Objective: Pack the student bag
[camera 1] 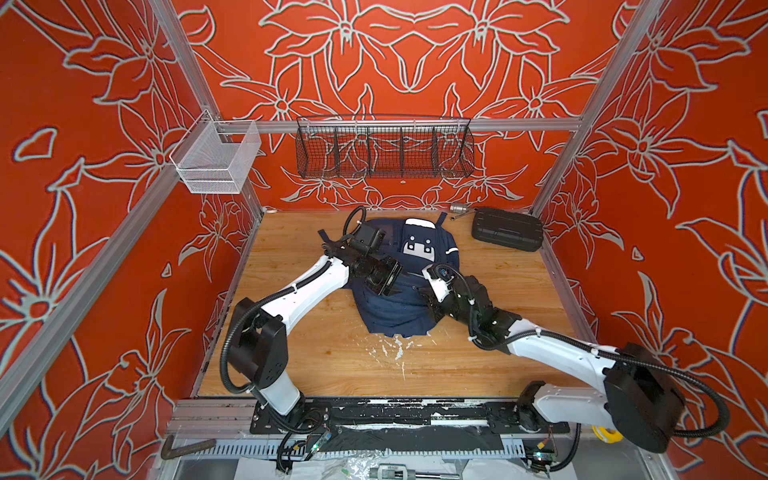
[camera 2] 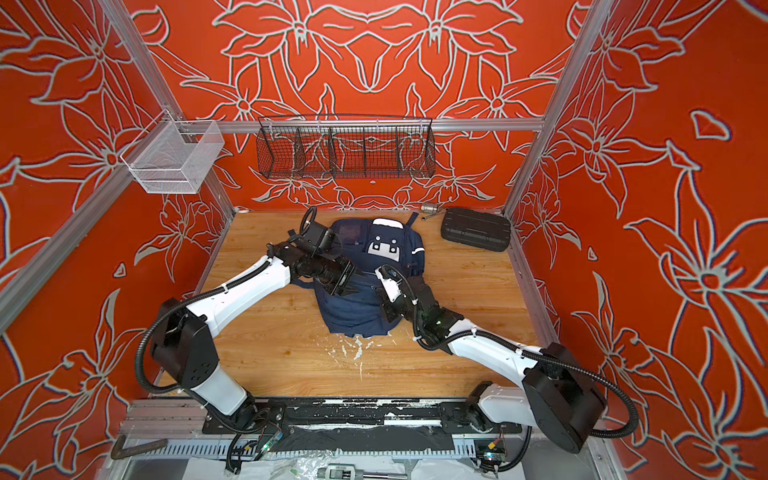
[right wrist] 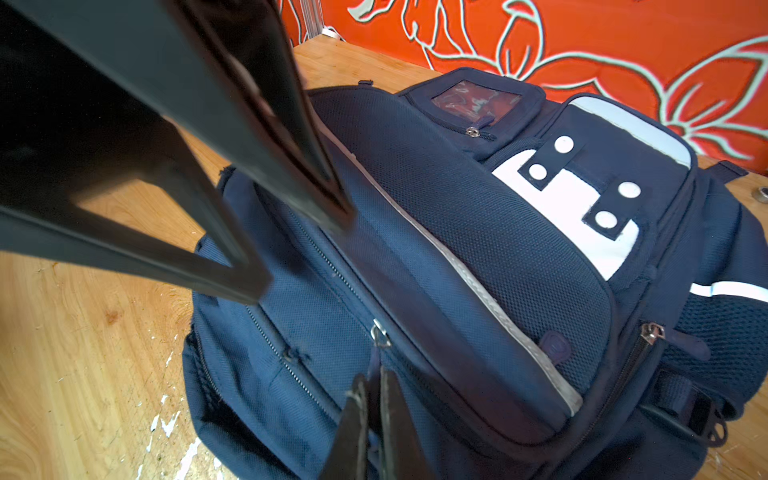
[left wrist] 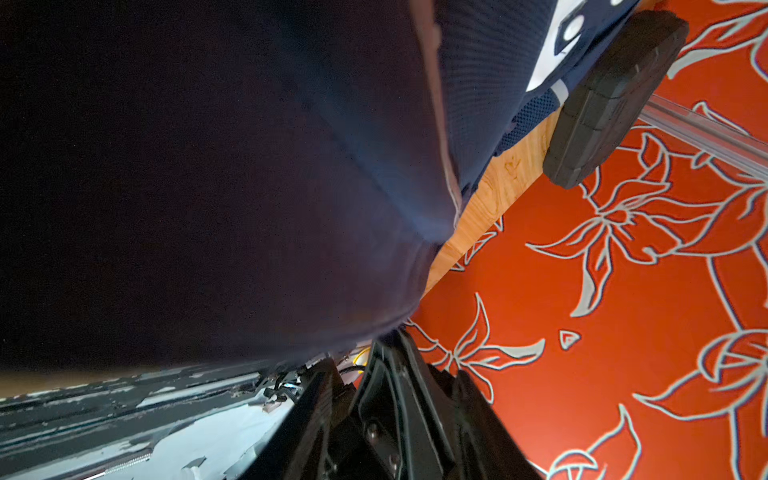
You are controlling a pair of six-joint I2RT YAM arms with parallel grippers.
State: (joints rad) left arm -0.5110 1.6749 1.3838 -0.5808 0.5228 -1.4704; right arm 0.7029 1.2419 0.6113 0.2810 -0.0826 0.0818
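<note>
Wooden tabletop (camera 1: 332, 353), red floral walls (camera 1: 685, 249) | navy-blue fabric backpack (camera 1: 395, 311) centre | black ribbed plastic case (camera 1: 507, 235) back right | left gripper (right wrist: 297, 251) spread apart over backpack | right gripper (right wrist: 374, 380) clamped on zip pull (right wrist: 379, 336)

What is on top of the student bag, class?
Both grippers: the left gripper, jaws apart, tips against the student bag; the right gripper, shut on a zip pull. The bag's inside and the table under it are covered.

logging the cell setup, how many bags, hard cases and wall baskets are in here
student bag: 1
black hard case: 1
wall baskets: 2 (white mesh basket, black wire basket)
total: 4
</note>
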